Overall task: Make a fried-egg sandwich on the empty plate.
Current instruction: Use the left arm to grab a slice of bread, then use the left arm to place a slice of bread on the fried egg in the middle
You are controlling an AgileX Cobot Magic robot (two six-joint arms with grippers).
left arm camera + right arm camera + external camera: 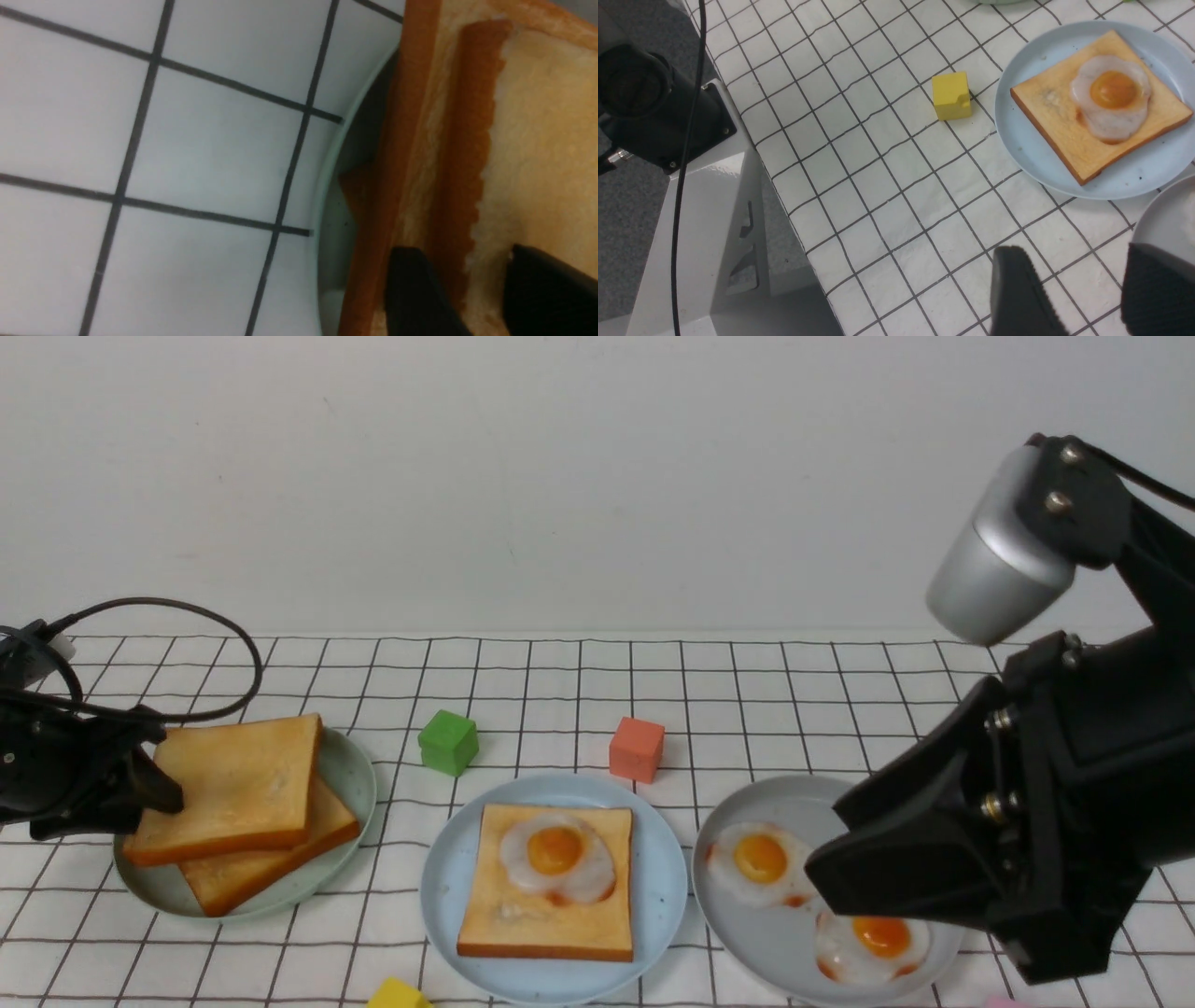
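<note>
My right claw (1078, 266) hangs nearest, jaws wide and empty, above the tabletop's (794, 709) front right. Near the left edge my left claw (467, 261) stands parted around the top toast slice (233, 784) on the green plate (359, 775). Front centre, the blue plate (448, 887) carries toast (523, 919) with an egg (557, 854) on top.

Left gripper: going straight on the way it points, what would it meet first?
The top toast slice on the pale green plate; jaws of the left gripper straddle its crust, seemingly open.
</note>
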